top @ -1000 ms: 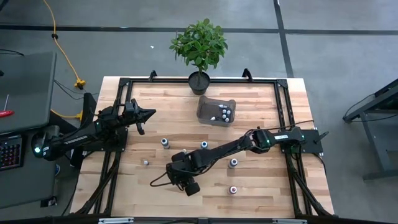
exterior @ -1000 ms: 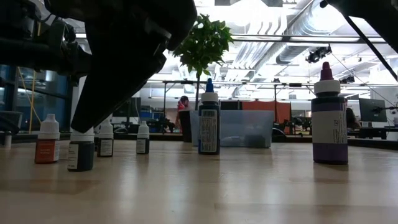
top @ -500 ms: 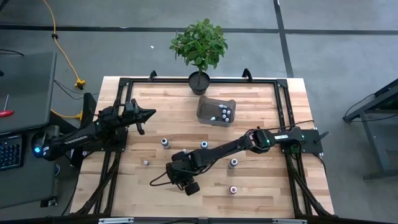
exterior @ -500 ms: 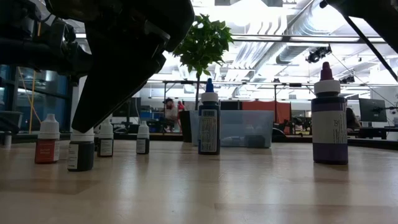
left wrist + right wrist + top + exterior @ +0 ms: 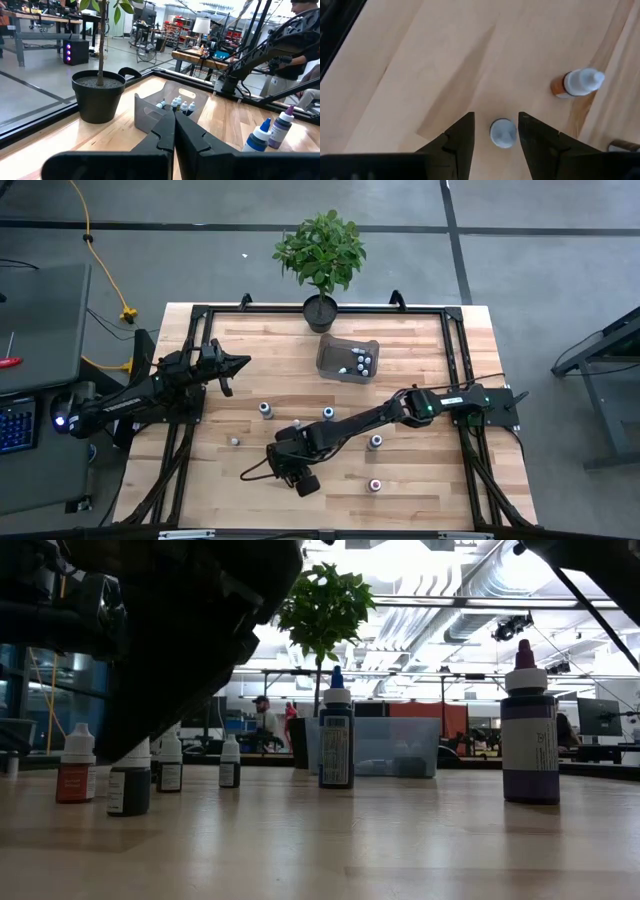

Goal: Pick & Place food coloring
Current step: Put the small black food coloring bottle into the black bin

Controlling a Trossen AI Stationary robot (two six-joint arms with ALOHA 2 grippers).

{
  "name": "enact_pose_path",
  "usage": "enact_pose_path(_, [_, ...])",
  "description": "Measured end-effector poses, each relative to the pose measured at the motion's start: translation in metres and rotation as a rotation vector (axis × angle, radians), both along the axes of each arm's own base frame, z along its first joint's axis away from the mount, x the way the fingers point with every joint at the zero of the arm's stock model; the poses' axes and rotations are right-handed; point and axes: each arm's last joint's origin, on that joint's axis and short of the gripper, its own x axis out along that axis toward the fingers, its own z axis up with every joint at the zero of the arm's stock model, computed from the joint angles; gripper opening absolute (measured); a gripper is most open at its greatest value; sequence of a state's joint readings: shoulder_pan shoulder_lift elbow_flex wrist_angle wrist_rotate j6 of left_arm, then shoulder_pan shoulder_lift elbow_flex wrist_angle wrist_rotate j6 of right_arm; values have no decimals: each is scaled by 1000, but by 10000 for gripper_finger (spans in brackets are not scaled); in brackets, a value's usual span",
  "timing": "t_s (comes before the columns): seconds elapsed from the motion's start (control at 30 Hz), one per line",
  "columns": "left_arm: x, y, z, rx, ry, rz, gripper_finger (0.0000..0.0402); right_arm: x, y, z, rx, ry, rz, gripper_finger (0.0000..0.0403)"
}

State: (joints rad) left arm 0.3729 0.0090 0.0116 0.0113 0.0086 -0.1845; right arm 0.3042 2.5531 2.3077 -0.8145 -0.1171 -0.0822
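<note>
While the right gripper (image 5: 496,131) hangs over the front of the table (image 5: 420,490), its fingers stand spread with a white-capped bottle (image 5: 503,133) between them, not yet pinched.

That bottle stands upright on the wood, with an orange-bodied bottle (image 5: 576,83) near it. More food coloring dots the middle of the table, among them a blue-capped bottle (image 5: 336,735) and a purple one (image 5: 529,726), and several sit in the clear bin (image 5: 331,360) before the potted plant (image 5: 320,255). Off at the left edge, the left gripper (image 5: 174,131) waits above the table, fingers pressed together.
</note>
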Motion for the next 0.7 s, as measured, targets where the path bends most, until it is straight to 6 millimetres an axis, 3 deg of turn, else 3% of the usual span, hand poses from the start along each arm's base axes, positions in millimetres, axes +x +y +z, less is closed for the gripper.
enact_pose_path(0.27, [0, 0, 0, 0, 0, 0, 0, -1, -1, -1, -15, 16, -6, 131])
enact_pose_path(0.7, [0, 0, 0, 0, 0, 0, 0, -2, -1, -2, -14, 29, -20, 70])
